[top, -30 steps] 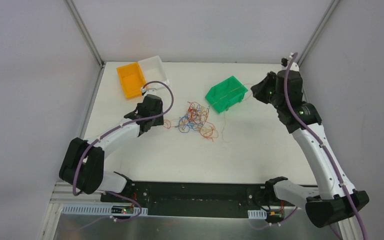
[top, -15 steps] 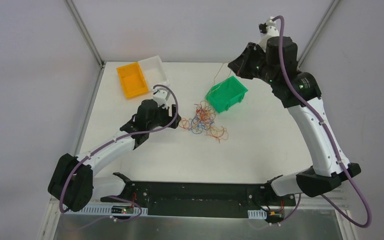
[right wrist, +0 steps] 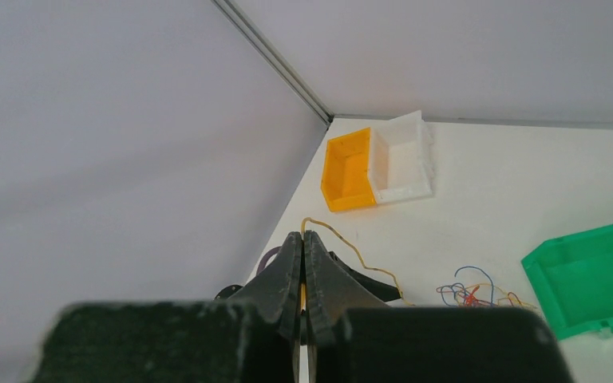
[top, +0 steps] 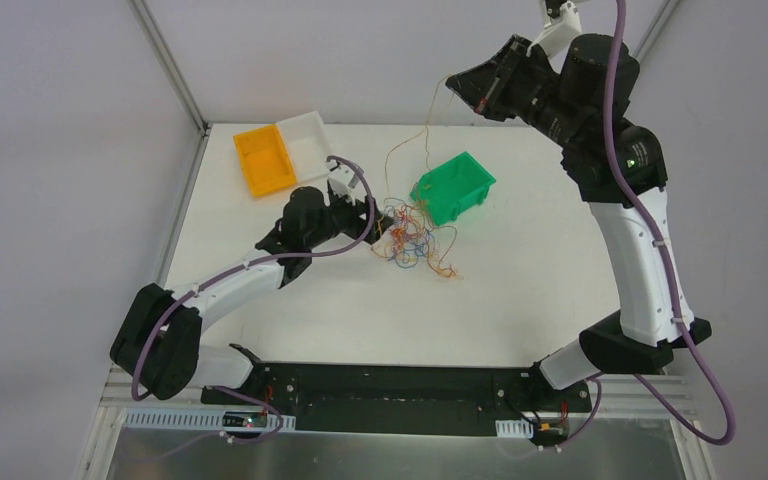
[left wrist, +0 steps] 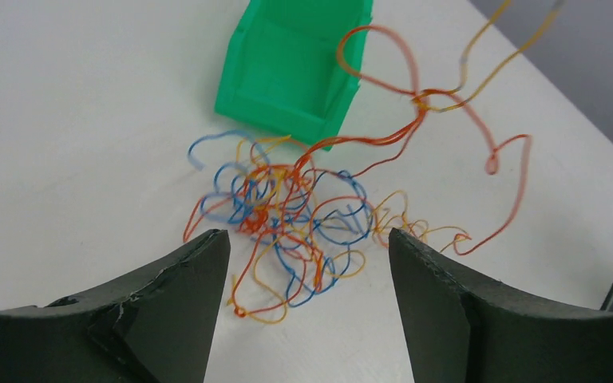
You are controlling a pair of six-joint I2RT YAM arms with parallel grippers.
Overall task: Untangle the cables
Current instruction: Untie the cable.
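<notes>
The cables (top: 410, 240) lie as a curly clump of orange, red and blue wires on the white table, just left of a green bin (top: 455, 187). My left gripper (top: 378, 215) is open at the clump's left edge. In the left wrist view the clump (left wrist: 287, 215) sits just ahead of the gripper (left wrist: 307, 239), its nearest loops between the two fingers (left wrist: 183, 279). My right gripper (top: 457, 88) is raised high above the table, shut on one yellow-orange strand (top: 400, 150) that trails down to the clump. The right wrist view shows the strand (right wrist: 351, 254) leaving the gripper's (right wrist: 302, 237) closed tips.
The green bin (left wrist: 291, 68) stands tilted just behind the clump. An orange bin (top: 263, 158) and a white bin (top: 307, 138) sit side by side at the table's back left corner. Grey walls with metal posts enclose the table.
My right arm has risen well above the table, drawing the yellow-orange strand up out of the clump. The left gripper has opened and moved right, up to the clump.
</notes>
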